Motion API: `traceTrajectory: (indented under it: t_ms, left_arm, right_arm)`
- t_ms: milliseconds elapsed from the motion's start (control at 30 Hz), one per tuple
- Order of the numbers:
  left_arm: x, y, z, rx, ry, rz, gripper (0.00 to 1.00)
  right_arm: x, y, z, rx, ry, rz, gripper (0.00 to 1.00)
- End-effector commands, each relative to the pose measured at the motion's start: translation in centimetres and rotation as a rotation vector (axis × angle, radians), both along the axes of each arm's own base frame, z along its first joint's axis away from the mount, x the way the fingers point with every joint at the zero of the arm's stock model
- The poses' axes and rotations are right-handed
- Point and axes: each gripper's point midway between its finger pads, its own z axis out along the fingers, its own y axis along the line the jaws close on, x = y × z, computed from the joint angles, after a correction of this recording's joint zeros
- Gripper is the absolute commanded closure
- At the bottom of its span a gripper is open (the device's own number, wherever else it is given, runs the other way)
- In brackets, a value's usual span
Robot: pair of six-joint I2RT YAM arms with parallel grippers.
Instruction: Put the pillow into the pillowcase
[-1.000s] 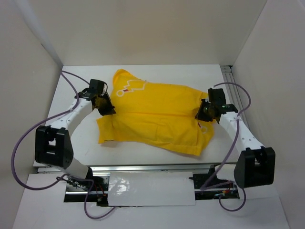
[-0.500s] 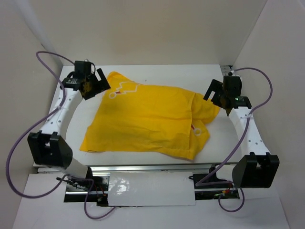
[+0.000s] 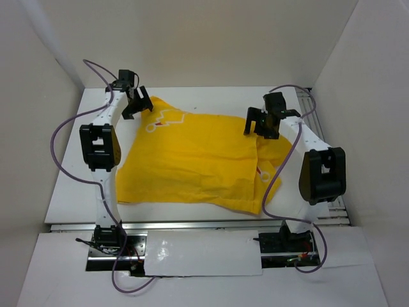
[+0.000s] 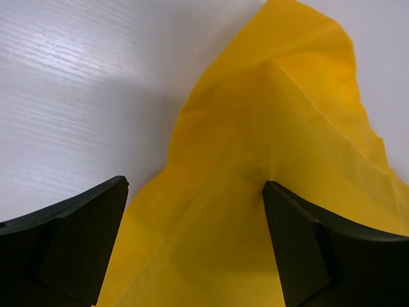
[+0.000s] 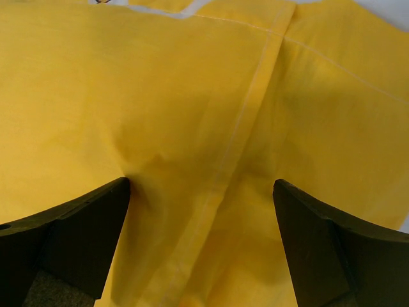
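The bench (image 3: 73, 185) is boxed in by pale walls (image 3: 192, 38) on three sides, and my purple cables (image 3: 59, 137) loop over its left and right edges; a metal rail (image 3: 308, 105) runs along the right edge. The yellow pillowcase (image 3: 198, 157) lies spread across the middle, rumpled and doubled over toward the near right corner. My left gripper (image 4: 195, 185) hangs over its far left corner with fingers (image 4: 83, 243) spread wide, holding nothing; bare bench shows beside that corner. My right gripper (image 5: 201, 182) hangs over the case's far right part, likewise spread, a stitched seam (image 5: 246, 115) running between the fingers. A white printed outline (image 3: 167, 119) shows only in part. Whether anything fills the case, I cannot tell.
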Motion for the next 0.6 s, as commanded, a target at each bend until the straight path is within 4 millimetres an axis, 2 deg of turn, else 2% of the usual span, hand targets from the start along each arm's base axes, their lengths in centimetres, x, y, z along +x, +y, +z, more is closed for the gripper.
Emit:
traceTrajectory:
  t_ms: [0, 67, 133, 167, 200, 267, 300, 333, 400, 433, 467, 500, 533, 567]
  left_arm:
    - [2.4, -1.0, 1.6, -0.018, -0.093, -0.023, 0.0]
    - [3.4, -1.7, 1.0, -0.039, -0.131, -0.006, 0.0]
    - [3.9, -2.5, -0.4, -0.069, -0.136, 0.005, 0.0]
    - [4.7, -3.2, 0.0, -0.102, -0.174, -0.01, 0.0]
    - [4.9, -3.5, -1.5, -0.117, -0.161, -0.021, 0.0]
    - [5.8, -4.0, -1.9, -0.142, -0.179, -0.029, 0.0]
    - [6.0, -4.0, -2.4, -0.142, -0.175, -0.029, 0.0]
    - [6.2, -4.0, -3.8, -0.142, -0.158, -0.027, 0.0]
    - [6.8, -3.7, -3.6, -0.131, -0.171, -0.008, 0.0]
    - [6.7, -3.4, -4.5, -0.12, -0.158, 0.002, 0.0]
    - [6.8, -3.1, -4.5, -0.107, -0.159, 0.012, 0.0]
    - [6.8, -2.9, -5.1, -0.103, -0.151, 0.03, 0.02]
    - [6.6, -2.9, -5.5, -0.102, -0.141, 0.03, 0.14]
    - [6.5, -3.2, -5.4, -0.113, -0.14, 0.022, 0.33]
  right_arm:
    - [1.5, -0.5, 1.9, 0.034, -0.058, -0.029, 0.0]
    - [1.5, -0.5, 1.3, 0.033, -0.05, -0.03, 0.0]
    - [1.9, -0.5, 1.1, 0.035, -0.059, -0.029, 0.0]
    - [1.9, -0.2, 0.9, 0.053, -0.056, -0.03, 0.0]
    - [1.8, 0.1, 0.8, 0.071, -0.056, -0.027, 0.0]
    - [2.2, 0.7, 1.0, 0.102, -0.076, -0.018, 0.0]
    - [2.4, 0.7, 1.1, 0.11, -0.085, -0.026, 0.0]
    - [2.4, 0.7, 1.1, 0.11, -0.085, -0.026, 0.0]
    - [2.4, 1.0, 1.1, 0.11, -0.084, -0.03, 0.0]
    - [2.5, 0.8, 1.1, 0.098, -0.086, -0.039, 0.0]
    - [2.6, 0.3, 1.2, 0.075, -0.089, -0.059, 0.0]
    - [2.7, 0.0, 1.2, 0.065, -0.09, -0.068, 0.0]
    - [2.8, -0.4, 1.6, 0.057, -0.102, -0.104, 0.0]
    - [2.9, -1.1, 1.6, 0.051, -0.104, -0.133, 0.0]
